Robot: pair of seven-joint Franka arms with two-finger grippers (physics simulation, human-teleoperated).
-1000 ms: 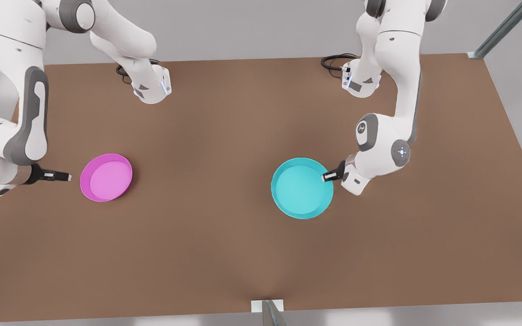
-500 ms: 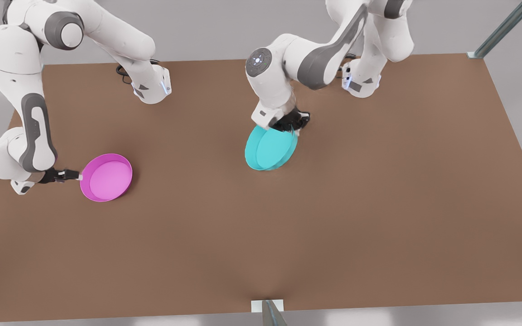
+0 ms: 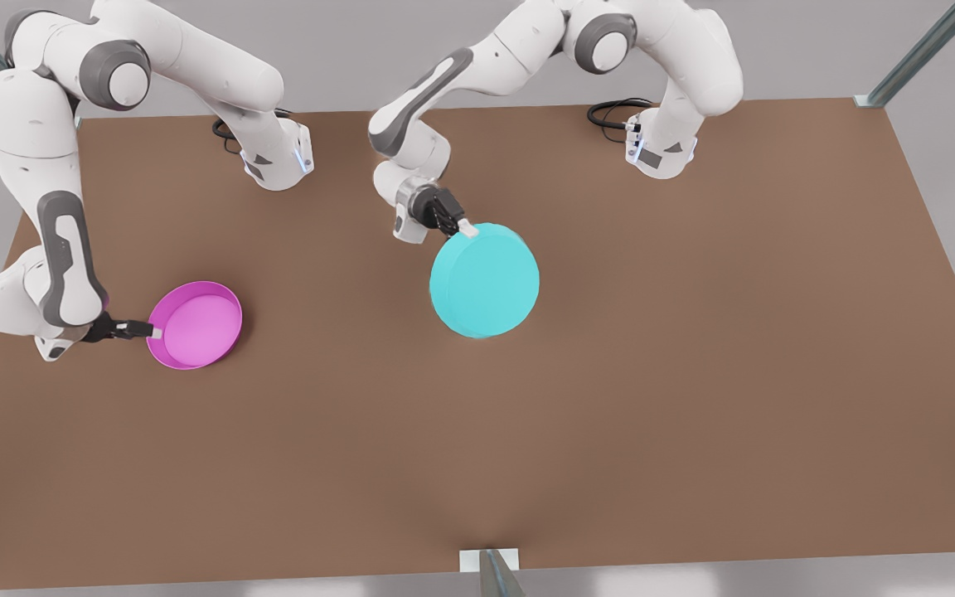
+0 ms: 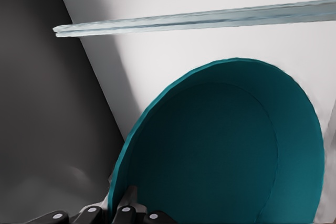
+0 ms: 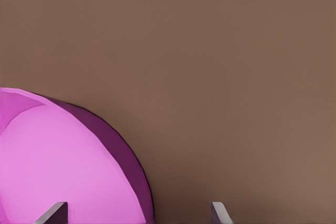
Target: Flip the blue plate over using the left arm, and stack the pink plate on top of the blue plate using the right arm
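Your left gripper [image 3: 467,230] is pinching the rim of the blue plate [image 3: 484,280], which hangs upside down, its flat plain base facing up toward the front camera and the plate reaching out beyond the fingertips toward the near edge of the table [image 3: 693,398]. In the left wrist view you see the dish's hollow inside [image 4: 220,150] just ahead of your fingers [image 4: 126,205], which clamp the rim from both sides; the plate is tilted, and you cannot tell from these views whether its far edge touches the table. Your right gripper [image 3: 154,332] sits low at the rim of the pink plate [image 3: 196,325], which lies right way up on the table at the front view's left, well apart from the blue one. In the right wrist view your two fingertips [image 5: 52,214] are spread wide, one over the pink plate [image 5: 58,166] and the other over bare table beside it, so the near rim falls between them and nothing is gripped. The two arm bases [image 3: 274,162] stand along the far edge of the table, behind both sets of fingers.
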